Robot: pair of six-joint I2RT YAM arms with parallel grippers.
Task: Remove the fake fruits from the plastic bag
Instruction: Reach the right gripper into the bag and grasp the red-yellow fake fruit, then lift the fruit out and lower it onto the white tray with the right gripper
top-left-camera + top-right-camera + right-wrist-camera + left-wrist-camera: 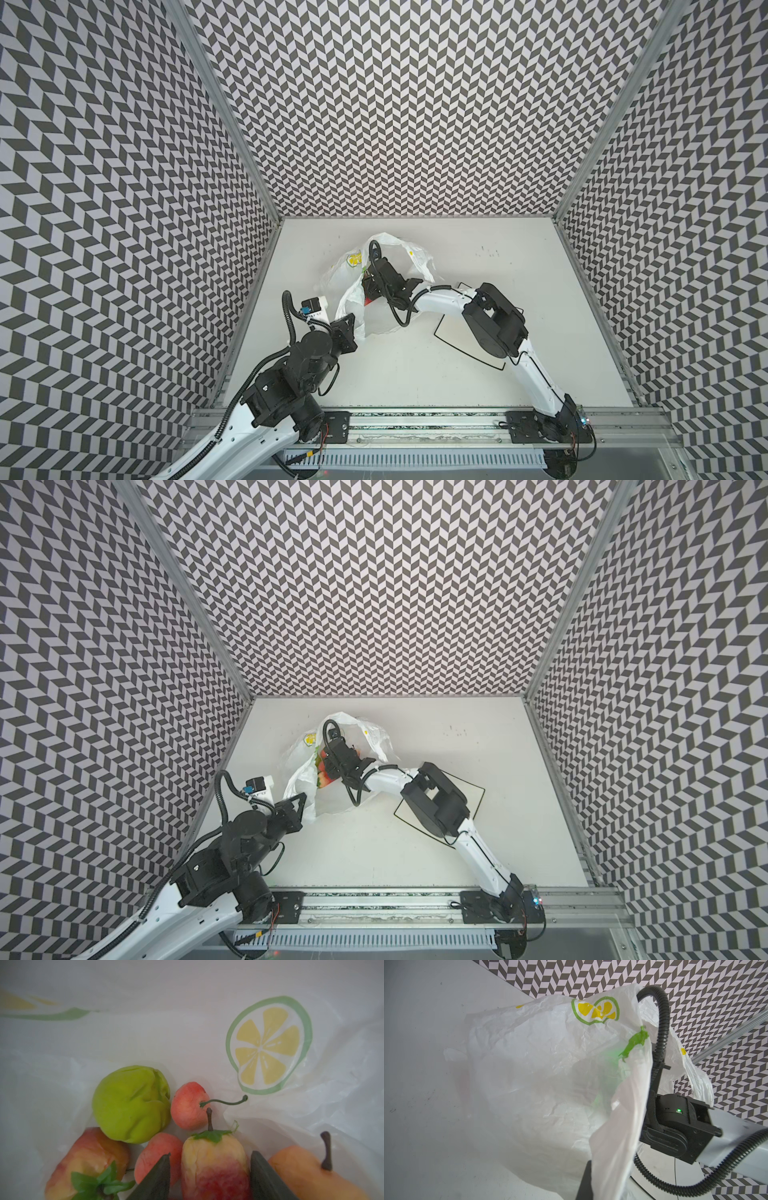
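Note:
The plastic bag (pixel 349 274) (pixel 299 758) lies crumpled at the table's middle left, its mouth towards the arms. My left gripper (pixel 355 328) (pixel 593 1167) is shut on the bag's near edge; in the left wrist view only one dark finger (pixel 584 1180) shows beside the film. My right gripper (pixel 368 291) (pixel 211 1153) reaches inside the bag, open, its jaws on either side of a yellow-red strawberry (pixel 214 1161). Around it lie other fake fruits: a green one (pixel 131 1103), a cherry (pixel 189 1105), another strawberry (pixel 89 1157) and an orange pear-shaped one (pixel 307 1174).
A flat white sheet with a black border (pixel 453 328) (pixel 473 796) lies under my right arm. Patterned walls close in the table on three sides. A metal rail (pixel 415 419) runs along the front edge. My right wrist (pixel 675 1126) is in the bag's mouth.

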